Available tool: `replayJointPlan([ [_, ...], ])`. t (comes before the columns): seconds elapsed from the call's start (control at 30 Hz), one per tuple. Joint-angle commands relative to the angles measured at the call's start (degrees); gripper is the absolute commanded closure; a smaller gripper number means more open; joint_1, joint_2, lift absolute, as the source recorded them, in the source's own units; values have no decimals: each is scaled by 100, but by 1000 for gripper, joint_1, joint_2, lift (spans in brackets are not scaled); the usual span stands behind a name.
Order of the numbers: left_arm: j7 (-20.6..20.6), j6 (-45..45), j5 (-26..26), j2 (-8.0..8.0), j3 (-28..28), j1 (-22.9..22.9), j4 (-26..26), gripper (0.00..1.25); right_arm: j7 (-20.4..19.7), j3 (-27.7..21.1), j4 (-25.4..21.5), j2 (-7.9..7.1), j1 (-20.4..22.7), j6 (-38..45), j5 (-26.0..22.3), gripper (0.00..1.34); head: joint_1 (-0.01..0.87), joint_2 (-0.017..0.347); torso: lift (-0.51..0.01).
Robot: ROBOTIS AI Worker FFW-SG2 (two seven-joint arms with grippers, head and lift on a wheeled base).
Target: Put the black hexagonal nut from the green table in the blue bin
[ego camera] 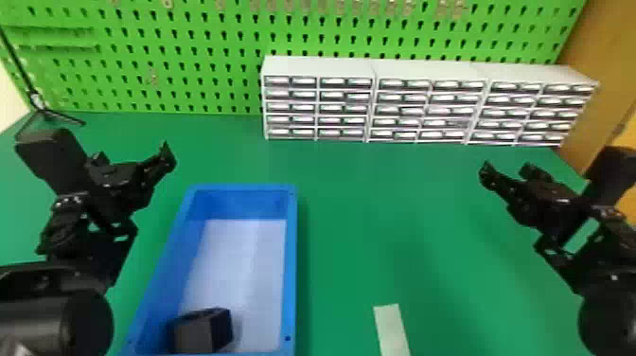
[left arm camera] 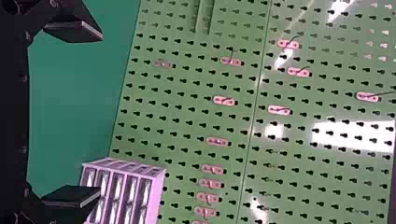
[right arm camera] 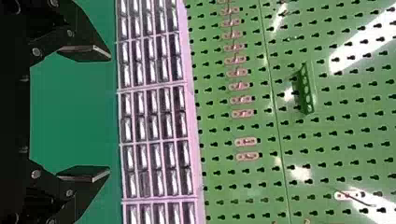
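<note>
**Nut lay in the bin, both grippers stood open**

Head view: black hexagonal nut (ego camera: pixel 203 332) sat inside the blue bin (ego camera: pixel 292 265), at its near end, nearer the robot than the left gripper (ego camera: pixel 131 159) and to that hand's right. Bin's far-left corner stood just right of the same hand. Green table (ego camera: pixel 359 213) stretched between the bin's right rim and the right gripper (ego camera: pixel 507 171); pale strip (ego camera: pixel 392 331) lay on it, nearer the robot than either hand. Drawer cabinets (ego camera: pixel 426 71) ran beyond the hands, against the pegboard (ego camera: pixel 213 52).

Left wrist view: left gripper (left arm camera: pixel 99 114) fingers well apart, tabletop visible through the gap, pegboard farther out.

Right wrist view: right gripper (right arm camera: pixel 110 114) fingers also wide apart, gap bare, drawer fronts beyond the tips.
</note>
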Motion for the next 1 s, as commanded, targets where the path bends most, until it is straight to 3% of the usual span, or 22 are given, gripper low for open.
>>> replayJointPlan([
  [0.0, 0, 0, -3, 0, -30, 0, 0, 125, -7, 64, 1, 43, 1, 0, -9, 409, 692, 8, -97],
  [0.43, 0, 0, -47, 0, -66, 27, 9, 125, -7, 169, 18, 201, -8, -26, 114, 410, 692, 8, -97],
  [0.97, 0, -18, -38, 0, -39, 53, 9, 125, 2, 204, 18, 148, 1, -44, 114, 410, 692, 8, -97],
])
